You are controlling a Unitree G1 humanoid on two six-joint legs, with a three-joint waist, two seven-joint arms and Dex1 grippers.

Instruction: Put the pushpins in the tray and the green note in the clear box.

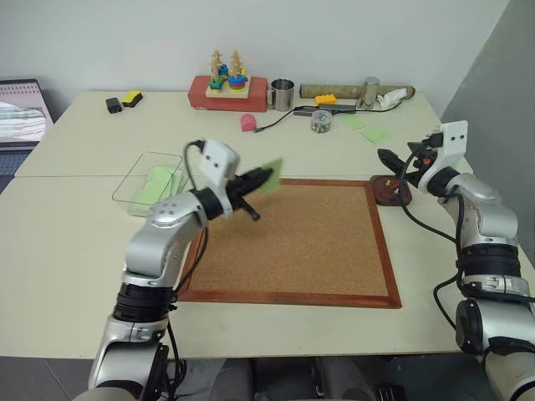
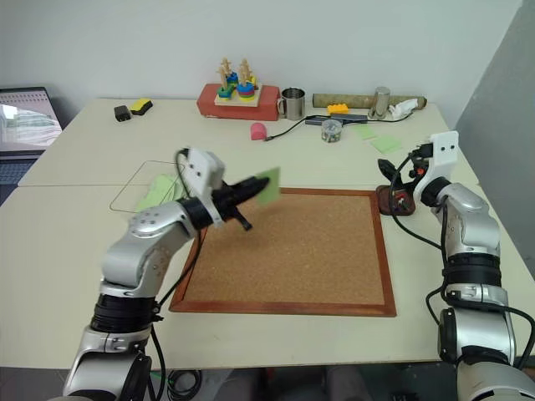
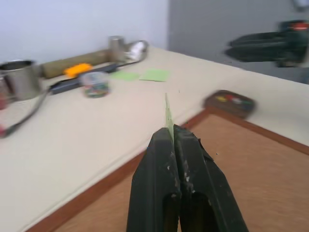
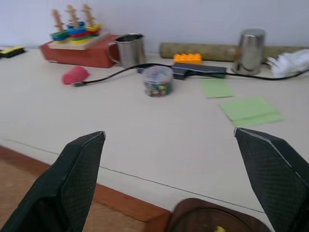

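Observation:
My left gripper (image 1: 261,178) is shut on the green note (image 1: 272,176), which it holds up in the air over the far left corner of the corkboard; the note is edge-on (image 3: 168,112) in the left wrist view. The clear box (image 1: 138,190) stands to the left of the corkboard with light green paper lying inside. At the right, the small dark tray (image 1: 381,197) sits by the corkboard's far right corner with red and yellow pushpins (image 3: 227,99) in it. My right gripper (image 4: 169,133) is held open and level well above the tray, nothing between its fingers.
The wood-framed corkboard (image 1: 292,238) covers the table's middle. Along the back stand a stacking toy on a red block (image 1: 227,83), a metal mug (image 1: 282,94), a small clear jar (image 1: 320,121), a cable and loose green notes (image 1: 376,132). A laptop (image 1: 21,109) sits far left.

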